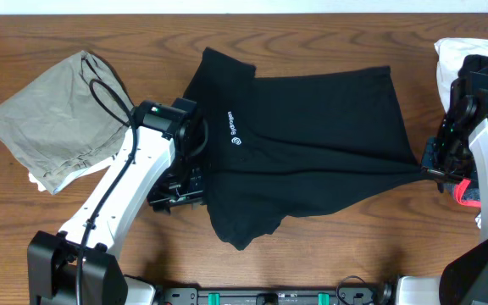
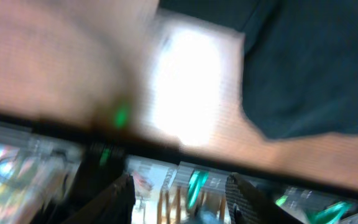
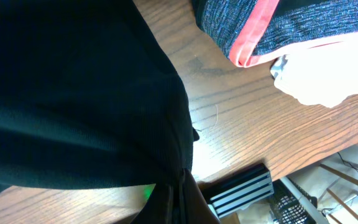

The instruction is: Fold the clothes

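Nearest the robot, the left gripper (image 2: 179, 185) sits at the shirt's (image 1: 312, 144) near-left edge. Its wrist view is blurred, but the fingers stand apart with nothing visible between them, so it looks empty. At the shirt's right corner the right gripper (image 3: 179, 200) is closed on a thin pinch of black fabric, and the cloth runs taut to a point there. The shirt itself lies mid-table (image 1: 354, 250), logo up. Its near-left part is bunched into a lobe and its far-left corner is turned over. Just right of the pinched corner lies a grey-red cloth (image 3: 253, 25), with a white cloth (image 1: 451, 55) at the shirt's far right. A tan garment (image 1: 49, 123) lies to the shirt's far left, apart from it. The risks, as I judge them: the pinch is small, so a hard pull may strip it free. With only one corner held, a pull may drag the whole shirt onto the grey-red cloth. Folding over the bunched lobe would set a crooked crease.
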Controlling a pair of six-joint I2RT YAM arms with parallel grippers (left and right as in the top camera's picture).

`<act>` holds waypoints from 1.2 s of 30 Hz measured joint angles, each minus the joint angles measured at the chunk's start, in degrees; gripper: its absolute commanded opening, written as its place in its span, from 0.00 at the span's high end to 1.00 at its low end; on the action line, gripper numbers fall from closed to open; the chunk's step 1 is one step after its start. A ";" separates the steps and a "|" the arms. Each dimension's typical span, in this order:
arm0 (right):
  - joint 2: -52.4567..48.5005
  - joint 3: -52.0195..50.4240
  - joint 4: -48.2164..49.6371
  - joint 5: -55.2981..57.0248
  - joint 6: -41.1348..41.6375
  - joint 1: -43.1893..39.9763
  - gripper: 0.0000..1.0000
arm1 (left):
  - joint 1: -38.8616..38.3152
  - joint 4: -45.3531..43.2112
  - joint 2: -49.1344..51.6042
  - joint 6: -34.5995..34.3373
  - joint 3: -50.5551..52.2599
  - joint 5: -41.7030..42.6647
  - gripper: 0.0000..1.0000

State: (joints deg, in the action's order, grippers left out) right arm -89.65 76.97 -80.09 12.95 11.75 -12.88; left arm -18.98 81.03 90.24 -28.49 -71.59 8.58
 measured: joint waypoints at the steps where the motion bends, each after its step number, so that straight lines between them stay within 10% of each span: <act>1: 0.00 0.00 0.00 0.00 0.00 0.00 0.99 | 0.00 -2.03 0.00 0.00 0.00 -0.44 0.50; 6: 0.02 0.00 0.00 0.13 0.00 0.00 0.99 | 0.00 -12.11 0.00 -1.20 0.00 -5.03 0.41; 17: 0.02 0.00 0.00 0.13 0.02 0.00 0.99 | 0.00 -21.59 5.22 -1.92 0.00 -7.45 0.64; 36: 0.00 0.00 0.00 -0.09 0.02 0.00 0.99 | 1.05 -28.26 23.15 3.80 -0.07 -0.55 0.65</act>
State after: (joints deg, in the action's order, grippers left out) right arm -89.65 76.97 -80.09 12.86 11.77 -12.88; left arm -17.93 52.77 113.38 -24.69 -71.66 8.03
